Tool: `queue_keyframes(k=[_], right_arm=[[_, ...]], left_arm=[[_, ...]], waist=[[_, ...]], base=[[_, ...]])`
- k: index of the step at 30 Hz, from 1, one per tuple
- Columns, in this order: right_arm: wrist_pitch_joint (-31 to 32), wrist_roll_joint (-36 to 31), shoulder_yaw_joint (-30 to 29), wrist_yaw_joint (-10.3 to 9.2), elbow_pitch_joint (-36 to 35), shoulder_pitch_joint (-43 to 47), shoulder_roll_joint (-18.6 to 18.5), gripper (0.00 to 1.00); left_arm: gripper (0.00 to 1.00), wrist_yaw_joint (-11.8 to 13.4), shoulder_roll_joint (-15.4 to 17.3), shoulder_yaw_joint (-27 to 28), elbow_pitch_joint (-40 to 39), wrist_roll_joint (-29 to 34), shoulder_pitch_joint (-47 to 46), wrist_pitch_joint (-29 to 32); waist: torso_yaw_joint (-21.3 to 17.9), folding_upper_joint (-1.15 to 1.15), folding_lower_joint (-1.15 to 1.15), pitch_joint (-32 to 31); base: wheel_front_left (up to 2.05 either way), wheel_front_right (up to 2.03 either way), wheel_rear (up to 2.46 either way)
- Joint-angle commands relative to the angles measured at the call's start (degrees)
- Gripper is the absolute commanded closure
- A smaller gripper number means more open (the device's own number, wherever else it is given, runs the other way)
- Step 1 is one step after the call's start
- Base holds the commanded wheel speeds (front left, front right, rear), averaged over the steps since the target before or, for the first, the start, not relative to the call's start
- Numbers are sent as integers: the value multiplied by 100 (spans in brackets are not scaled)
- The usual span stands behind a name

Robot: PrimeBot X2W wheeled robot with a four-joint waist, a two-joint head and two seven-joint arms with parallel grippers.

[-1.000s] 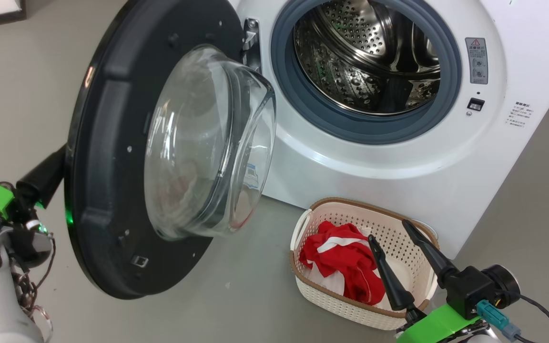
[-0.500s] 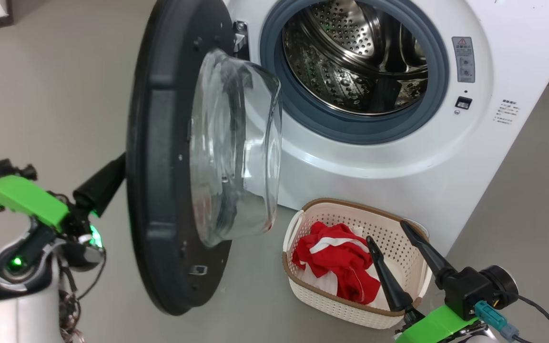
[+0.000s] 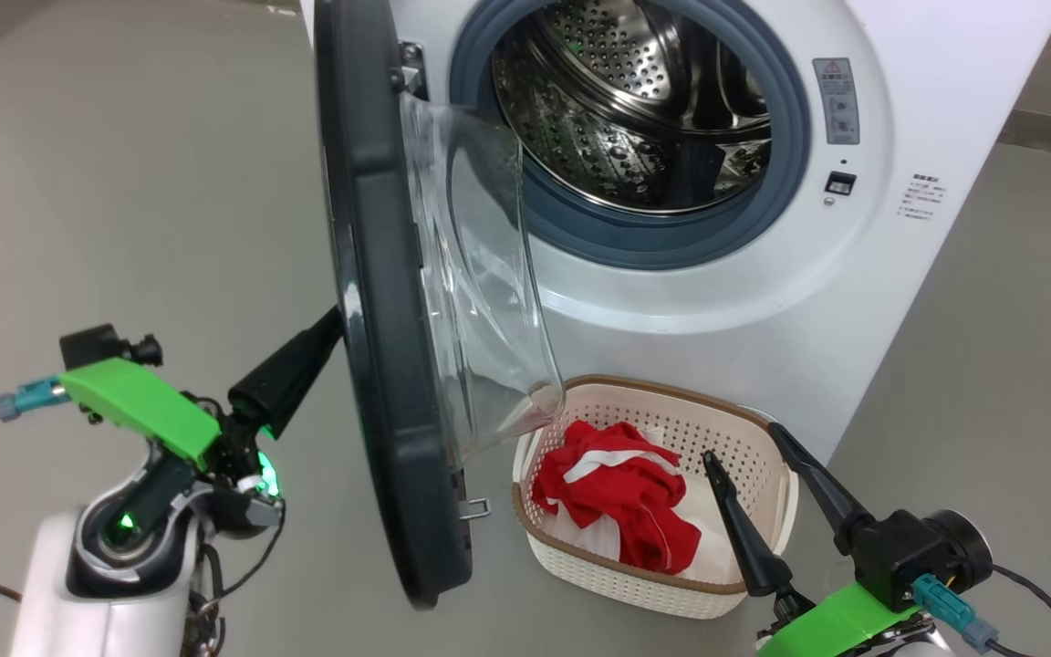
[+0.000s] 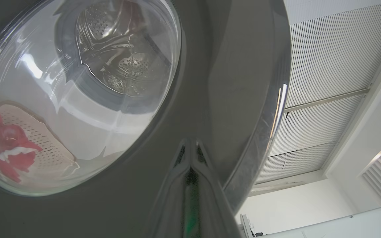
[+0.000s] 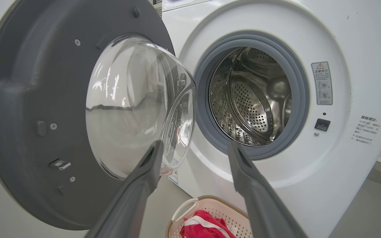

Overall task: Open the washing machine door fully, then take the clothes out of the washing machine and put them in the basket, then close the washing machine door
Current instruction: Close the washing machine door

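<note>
Left gripper [image 3: 329, 324] has its fingers pinched together, tips right up against the outer face of the washing machine door [image 3: 379, 301]. The door's standing about half open from the washing machine [image 3: 717, 301]. The clothes [image 3: 617, 488] are piled in the basket [image 3: 671, 401] on the floor [image 3: 124, 182] at the machine's foot. Right gripper [image 3: 743, 443] hovers over the basket's right edge, fingers spread wide and holding nothing.

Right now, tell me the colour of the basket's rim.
Brown, woven-look, above cream perforated walls of the basket; the head view shows it best.
</note>
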Motion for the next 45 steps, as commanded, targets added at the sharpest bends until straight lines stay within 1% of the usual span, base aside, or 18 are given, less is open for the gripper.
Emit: queue_keyframes(k=[1,11,23,28,38,45], right_arm=[[-36,19,130,26,-112,-142,-14,0],[-36,60,150,26,-65,-148,-14,0],[-36,34,149,26,-50,-223,-14,0],[-36,21,121,26,-46,-276,-14,0],[-36,11,94,26,-72,-363,-14,0],[-36,11,79,26,-80,-410,-14,0]], left_arm=[[100,-20,95,-10,-236,-112,-28,-90],[100,-122,95,-466,-186,-377,51,-616],[100,-303,95,-693,144,-563,-212,-1074],[100,-416,95,-762,270,-673,-371,-1168],[100,-555,95,-848,330,-762,-556,-1314],[100,-622,95,-844,368,-734,-683,-1441]], waist=[[-93,0,0,10],[-421,0,0,30],[-883,0,0,177],[-1138,0,0,269],[-1576,0,0,431],[-1793,0,0,532]], base=[[0,0,0],[0,0,0],[0,0,0],[0,0,0],[0,0,0],[0,0,0]])
